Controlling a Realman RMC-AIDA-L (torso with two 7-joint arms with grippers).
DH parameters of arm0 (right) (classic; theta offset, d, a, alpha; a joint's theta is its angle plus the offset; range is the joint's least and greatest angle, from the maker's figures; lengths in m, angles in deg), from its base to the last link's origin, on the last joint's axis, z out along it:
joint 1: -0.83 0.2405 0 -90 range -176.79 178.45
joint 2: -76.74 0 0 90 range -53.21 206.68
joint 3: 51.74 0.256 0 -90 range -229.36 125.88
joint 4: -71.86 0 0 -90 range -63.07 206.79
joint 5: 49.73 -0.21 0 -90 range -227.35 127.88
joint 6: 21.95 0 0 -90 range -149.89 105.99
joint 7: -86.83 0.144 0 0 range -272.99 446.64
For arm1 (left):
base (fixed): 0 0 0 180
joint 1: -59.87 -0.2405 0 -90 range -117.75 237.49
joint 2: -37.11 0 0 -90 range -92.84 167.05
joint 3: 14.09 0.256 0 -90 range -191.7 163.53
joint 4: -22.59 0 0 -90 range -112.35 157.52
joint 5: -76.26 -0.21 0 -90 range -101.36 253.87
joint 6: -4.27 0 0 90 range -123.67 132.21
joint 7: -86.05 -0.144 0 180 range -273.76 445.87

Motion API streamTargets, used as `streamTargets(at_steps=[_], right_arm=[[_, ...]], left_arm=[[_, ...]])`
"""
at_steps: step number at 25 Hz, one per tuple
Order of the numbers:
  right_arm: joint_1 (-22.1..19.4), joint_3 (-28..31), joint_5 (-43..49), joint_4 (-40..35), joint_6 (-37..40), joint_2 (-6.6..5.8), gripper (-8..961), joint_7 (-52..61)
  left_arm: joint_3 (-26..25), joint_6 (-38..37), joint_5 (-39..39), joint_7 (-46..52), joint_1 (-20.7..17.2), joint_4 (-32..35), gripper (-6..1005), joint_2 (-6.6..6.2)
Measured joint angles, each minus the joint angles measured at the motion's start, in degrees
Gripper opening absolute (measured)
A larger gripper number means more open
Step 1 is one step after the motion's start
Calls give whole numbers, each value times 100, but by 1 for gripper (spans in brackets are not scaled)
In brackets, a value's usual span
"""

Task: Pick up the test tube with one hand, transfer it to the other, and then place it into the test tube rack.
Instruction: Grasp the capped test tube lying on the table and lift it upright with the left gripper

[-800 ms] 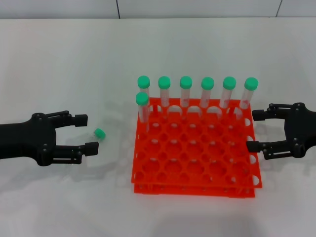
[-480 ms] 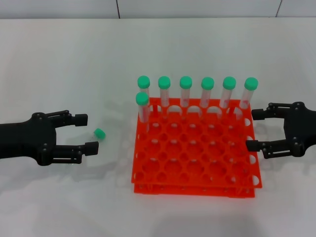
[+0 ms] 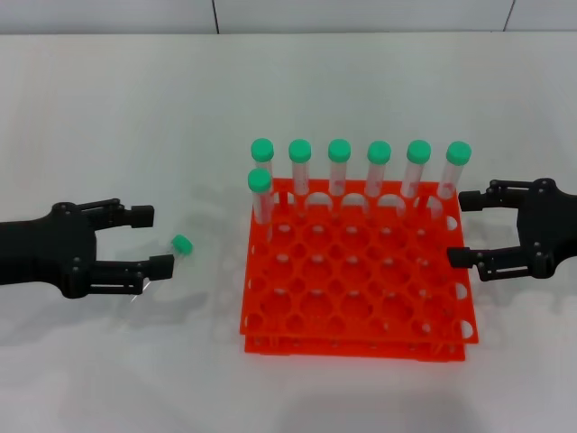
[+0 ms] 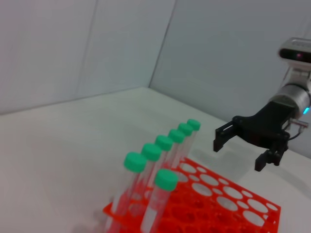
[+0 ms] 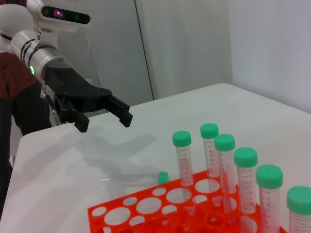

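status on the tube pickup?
Left gripper open, short of the test tube lying on the table. Right gripper open at the test tube rack edge. Nothing blocking.

Both arms end in matte black two-finger grippers, the left gripper [image 3: 155, 241] and the right gripper [image 3: 462, 228], each built from a blocky black palm, exposed linkage bars with small pivot screws, and short squared fingertip pads. Seen from the right wrist camera, the left gripper [image 5: 104, 116] hangs from a ribbed silver cylindrical wrist [image 5: 40, 56] with a small green light, under a white camera housing [image 5: 59, 12] with a dark glossy band and a magenta lens glow. Seen from the left wrist camera, the right gripper [image 4: 240, 150] has a matching silver wrist [image 4: 295, 95], a small blue light and thin cables beside it.
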Motion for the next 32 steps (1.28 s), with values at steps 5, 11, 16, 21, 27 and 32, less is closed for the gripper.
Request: streamTargets(at_steps=[5, 11, 16, 21, 27, 32], right_arm=[[0, 7, -17, 0, -4, 24, 825, 0], [0, 20, -31, -7, -48, 83, 822, 0], [22, 21, -47, -18, -62, 114, 819, 4], [68, 21, -140, -18, -70, 119, 817, 7], [73, 21, -266, -23, -39, 128, 814, 16], [86, 21, -283, -32, -24, 130, 811, 18]], left_arm=[[27, -24, -124, 511, 2, 184, 885, -142], [11, 102, -872, 1418, 93, 457, 885, -255], [0, 406, -1569, 2111, 327, 465, 885, -277], [7, 584, -2023, 2616, 584, 456, 885, -233], [53, 598, -2374, 2744, 828, 438, 885, -208], [309, 537, -2684, 2833, 1045, 383, 884, -177]])
